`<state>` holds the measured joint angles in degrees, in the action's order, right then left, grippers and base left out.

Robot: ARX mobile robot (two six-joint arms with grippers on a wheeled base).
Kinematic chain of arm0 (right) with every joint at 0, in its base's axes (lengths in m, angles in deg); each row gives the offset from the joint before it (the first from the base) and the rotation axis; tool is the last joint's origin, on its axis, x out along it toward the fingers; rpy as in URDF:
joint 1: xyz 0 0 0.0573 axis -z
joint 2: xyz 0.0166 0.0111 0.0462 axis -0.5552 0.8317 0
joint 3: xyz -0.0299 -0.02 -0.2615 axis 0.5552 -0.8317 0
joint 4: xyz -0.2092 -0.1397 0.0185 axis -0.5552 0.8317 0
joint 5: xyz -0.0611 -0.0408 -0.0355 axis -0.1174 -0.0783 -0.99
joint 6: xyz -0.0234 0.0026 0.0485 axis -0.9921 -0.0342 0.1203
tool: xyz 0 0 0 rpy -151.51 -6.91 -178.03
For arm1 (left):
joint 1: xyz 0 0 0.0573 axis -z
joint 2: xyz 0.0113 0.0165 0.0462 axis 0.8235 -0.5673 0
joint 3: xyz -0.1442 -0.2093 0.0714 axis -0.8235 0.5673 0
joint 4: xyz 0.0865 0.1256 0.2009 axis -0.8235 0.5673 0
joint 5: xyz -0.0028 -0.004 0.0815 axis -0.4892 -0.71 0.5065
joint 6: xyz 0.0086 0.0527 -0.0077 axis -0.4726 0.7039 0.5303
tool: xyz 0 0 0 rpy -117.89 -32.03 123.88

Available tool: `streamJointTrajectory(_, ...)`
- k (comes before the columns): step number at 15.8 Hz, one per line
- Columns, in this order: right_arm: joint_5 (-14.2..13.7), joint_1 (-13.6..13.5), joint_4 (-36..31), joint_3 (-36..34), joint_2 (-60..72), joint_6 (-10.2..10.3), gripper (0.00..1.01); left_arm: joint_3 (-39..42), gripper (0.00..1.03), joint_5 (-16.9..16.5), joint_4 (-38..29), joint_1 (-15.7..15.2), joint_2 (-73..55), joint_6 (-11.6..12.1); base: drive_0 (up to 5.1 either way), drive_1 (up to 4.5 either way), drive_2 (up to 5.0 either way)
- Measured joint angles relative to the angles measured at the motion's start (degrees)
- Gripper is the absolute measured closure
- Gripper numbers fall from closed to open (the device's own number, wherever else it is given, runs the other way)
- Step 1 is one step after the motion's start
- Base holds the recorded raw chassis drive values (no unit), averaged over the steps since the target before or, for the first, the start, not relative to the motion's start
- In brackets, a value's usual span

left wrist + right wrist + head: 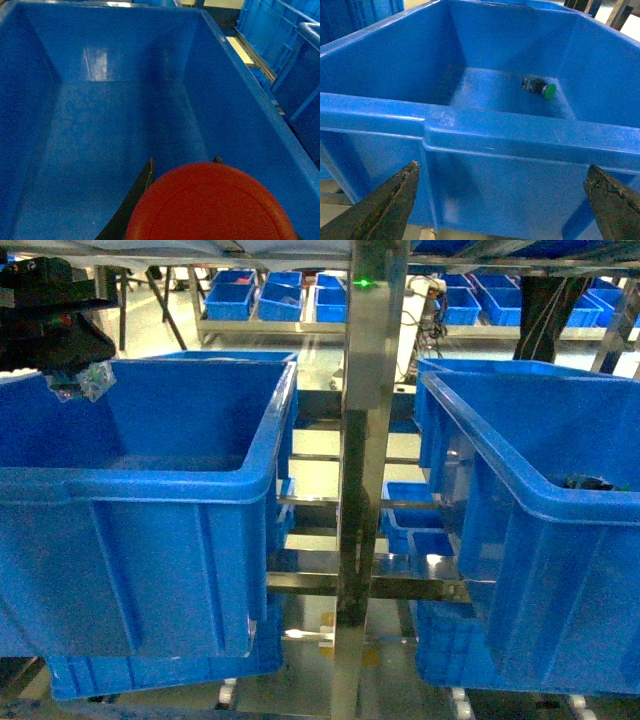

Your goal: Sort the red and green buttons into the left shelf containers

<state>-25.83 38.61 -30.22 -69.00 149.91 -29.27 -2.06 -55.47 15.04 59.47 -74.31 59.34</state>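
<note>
1. Head view: taking the steel shelf post (357, 480) as landmark, a large blue crate (150, 480) sits left of it and a second blue crate (540, 530) right of it. The left end effector (80, 375) hangs over the left crate's far-left rim, clamped on a red button (82, 382) whose clear base shows. Small blue bins (270, 298) stand far behind the post.
2. Left wrist view: the red cap (212, 205) fills the lower edge, gripped between the dark fingers (145, 182), above the left crate's floor (100, 140); no button lies there as far as shown. I judge the drop is not yet made.
3. Right wrist view: the right end effector (502, 200) is spread apart and empty, outside the right crate's near wall (520, 145). A green button (540, 86) lies on that crate's floor, so at least one piece still awaits sorting.
</note>
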Motion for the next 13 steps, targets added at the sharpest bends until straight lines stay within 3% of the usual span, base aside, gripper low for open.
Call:
streamJointTrajectory(2,0.0,0.0,0.0,0.0,0.0,0.0,0.03,-6.8,0.77,-0.3,2.0,-1.8,-9.6,3.8,0.0,0.0,0.0)
streamJointTrajectory(13,0.0,0.0,0.0,0.0,0.0,0.0,0.03,-12.7,0.77,-1.4,4.9,-3.5,-16.7,5.7,0.0,0.0,0.0)
